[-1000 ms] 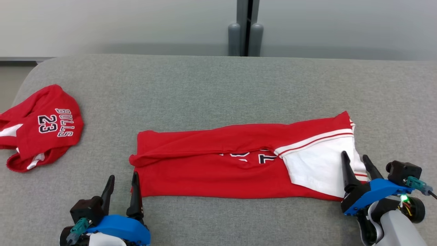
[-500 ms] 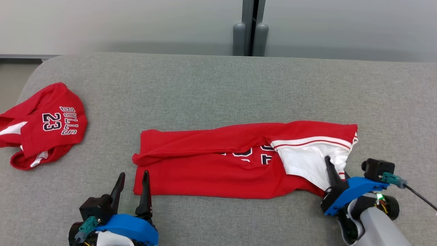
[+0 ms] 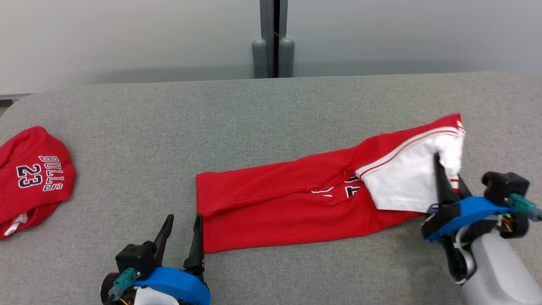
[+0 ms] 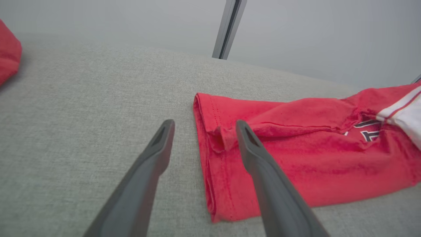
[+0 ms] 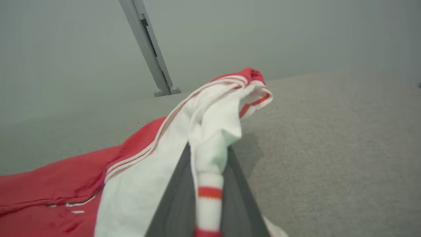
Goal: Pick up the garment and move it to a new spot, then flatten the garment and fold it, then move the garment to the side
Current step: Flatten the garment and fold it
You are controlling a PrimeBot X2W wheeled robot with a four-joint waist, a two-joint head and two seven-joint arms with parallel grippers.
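Note:
The garment [image 3: 288, 203] is a red jersey with a white end, folded into a long strip on the grey padded table [image 3: 254, 118]. It slants up to the right. My right gripper [image 3: 440, 167] is shut on the white end and holds that end bunched and raised off the surface. In the right wrist view the white striped cloth [image 5: 210, 154] is pinched between the fingers. My left gripper [image 3: 182, 235] stands open at the strip's left end. In the left wrist view the garment's left edge [image 4: 210, 171] lies between the two fingers [image 4: 158, 151], and nothing is gripped.
A second red garment [image 3: 29, 178] printed "BULLS 23" lies crumpled at the table's far left; its edge also shows as a red patch [image 4: 8, 49] in the left wrist view. A grey post [image 3: 273, 38] stands behind the table's back edge against a pale wall.
My right gripper went from open to shut on the white end and lifted it, so the strip's right end now slants up. The head camera has shifted. My left gripper stays open.

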